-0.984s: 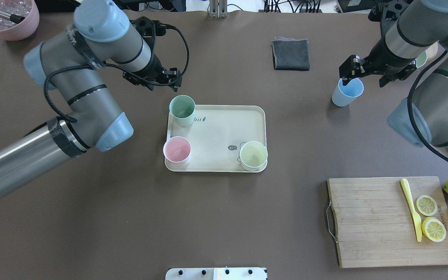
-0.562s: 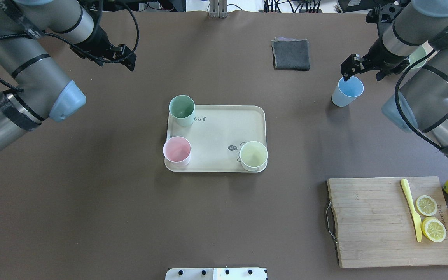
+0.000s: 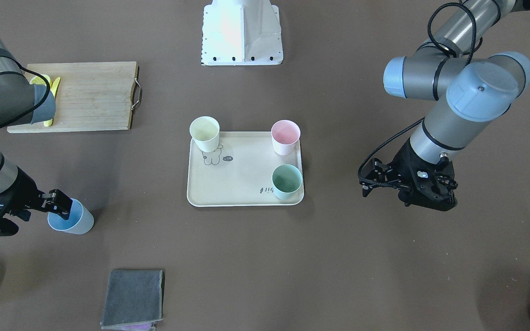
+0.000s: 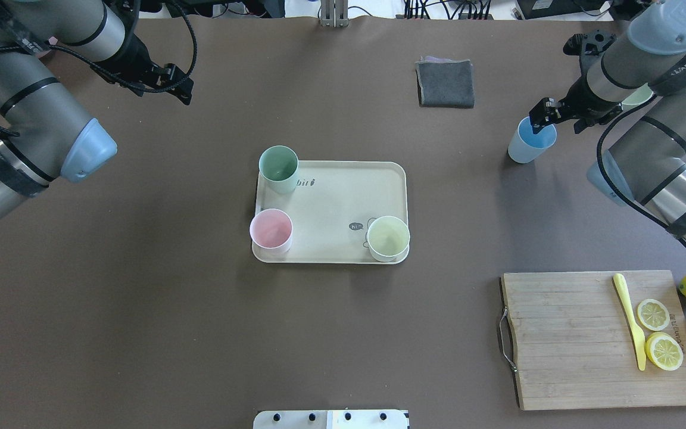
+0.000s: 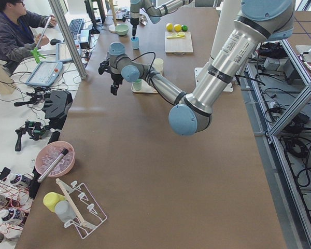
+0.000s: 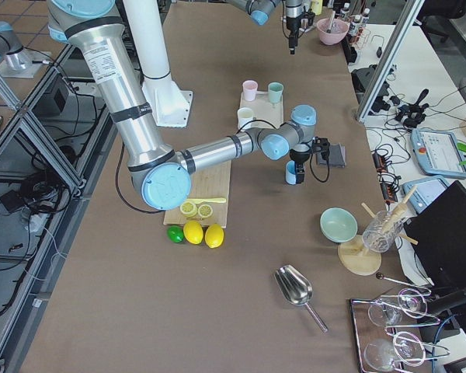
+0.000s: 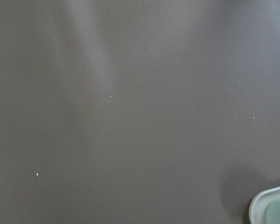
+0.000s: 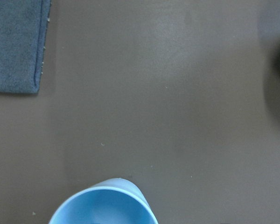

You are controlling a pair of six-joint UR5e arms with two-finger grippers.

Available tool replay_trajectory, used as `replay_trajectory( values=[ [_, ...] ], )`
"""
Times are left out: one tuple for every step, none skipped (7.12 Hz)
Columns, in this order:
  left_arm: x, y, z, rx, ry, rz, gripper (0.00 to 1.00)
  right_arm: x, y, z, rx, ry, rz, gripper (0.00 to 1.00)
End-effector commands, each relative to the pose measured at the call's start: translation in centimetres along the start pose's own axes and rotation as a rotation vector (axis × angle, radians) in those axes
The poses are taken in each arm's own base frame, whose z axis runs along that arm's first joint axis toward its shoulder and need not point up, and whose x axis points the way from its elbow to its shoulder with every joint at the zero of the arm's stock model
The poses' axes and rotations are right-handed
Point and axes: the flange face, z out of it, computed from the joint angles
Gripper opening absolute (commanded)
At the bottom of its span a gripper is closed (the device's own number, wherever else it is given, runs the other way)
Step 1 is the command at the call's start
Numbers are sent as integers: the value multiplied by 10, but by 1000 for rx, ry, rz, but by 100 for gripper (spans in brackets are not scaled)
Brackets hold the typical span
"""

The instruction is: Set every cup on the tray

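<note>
Nearest to me, on my right, lies the wooden cutting board (image 4: pixel 563 339). It carries a yellow knife (image 4: pixel 630 322) and two lemon halves (image 4: pixel 652 314).

Beyond it, at the middle of the table (image 4: pixel 140 298), sits the tray (image 4: pixel 331 202). It is cream with rounded corners, and its long axis runs across me from left to right. Three cups stand on it, each upright, mouth to the ceiling, long axis vertical.
- **The pale yellow cup (image 4: pixel 388 238)** is in the near right corner and partly covers the bear drawing.
- **The pink cup (image 4: pixel 271 231)** is in the near left corner. From above, its rim reaches past the tray's edge.
- **The mint green cup (image 4: pixel 278 168)** is in the far left corner and hides the start of the script.

All three are matte and handleless, and narrow toward the base.

Farther out, well to the right of the tray, the light blue cup (image 4: pixel 530 143) stands upright on the table itself. My right gripper (image 4: pixel 560 118) is at its rim with the jaws wide. One finger sits over the mouth on the cup's right side and the other is outside the wall. I cannot tell whether either touches it.

My left gripper (image 4: pixel 163 94) hangs over the table far on my left, well apart from the tray, jaws spread.

Farthest from me, a folded grey cloth (image 4: pixel 445 83) lies flat.
</note>
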Motion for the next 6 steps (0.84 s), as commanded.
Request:
replay_trajectory(
  values=[
    [-1,0,0,0,-1,-1,99,-13,13,11,-16,-1,92,0],
    [-3,0,1,6,-14,-2,99,-20,17,12,-17,-6,137,0],
    [-4,0,3,10,-21,-2,99,-25,19,11,-15,-11,160,0],
    [-4,0,3,10,-21,-2,99,-46,22,-13,-2,-48,176,0],
    [-5,0,4,8,-23,-2,99,-67,26,-36,-6,-57,199,0],
    [-6,-1,4,9,-23,-2,99,-96,28,-70,-14,-58,219,0]
  ],
)
